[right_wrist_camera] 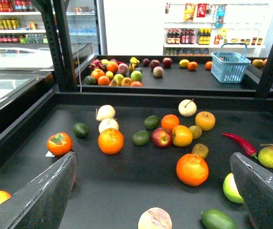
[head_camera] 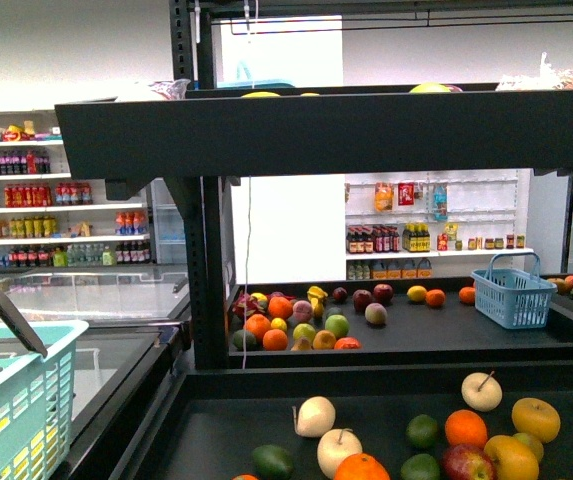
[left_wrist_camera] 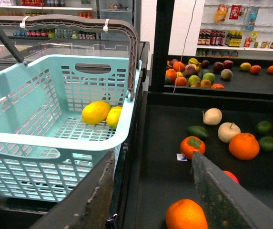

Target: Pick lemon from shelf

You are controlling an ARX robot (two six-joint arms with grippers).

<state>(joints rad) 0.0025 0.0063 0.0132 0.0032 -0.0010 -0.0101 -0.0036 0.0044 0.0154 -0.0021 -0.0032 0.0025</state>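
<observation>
The black shelf (head_camera: 316, 135) has wide trays of mixed fruit; its lower tray also shows in the right wrist view (right_wrist_camera: 126, 186). Two yellow lemons (left_wrist_camera: 96, 112) lie in a light teal basket (left_wrist_camera: 55, 143) beside the tray's left edge. Yellow fruits (right_wrist_camera: 205, 120) lie among oranges and apples on the lower tray; I cannot tell if they are lemons. A lemon-like fruit (right_wrist_camera: 184, 63) lies on the far tray. My left gripper (left_wrist_camera: 151, 160) is open and empty above the tray's left edge. My right gripper (right_wrist_camera: 153, 160) is open and empty above the tray, an orange (right_wrist_camera: 192, 169) between its fingers.
A blue basket (head_camera: 512, 292) stands on the far tray at the right. A red chili (right_wrist_camera: 239, 141), a pear (right_wrist_camera: 270, 155) and a lime (right_wrist_camera: 231, 188) lie near the right finger. Black uprights (head_camera: 206, 270) and the upper tray overhang the fruit. White bottle shelves line the walls.
</observation>
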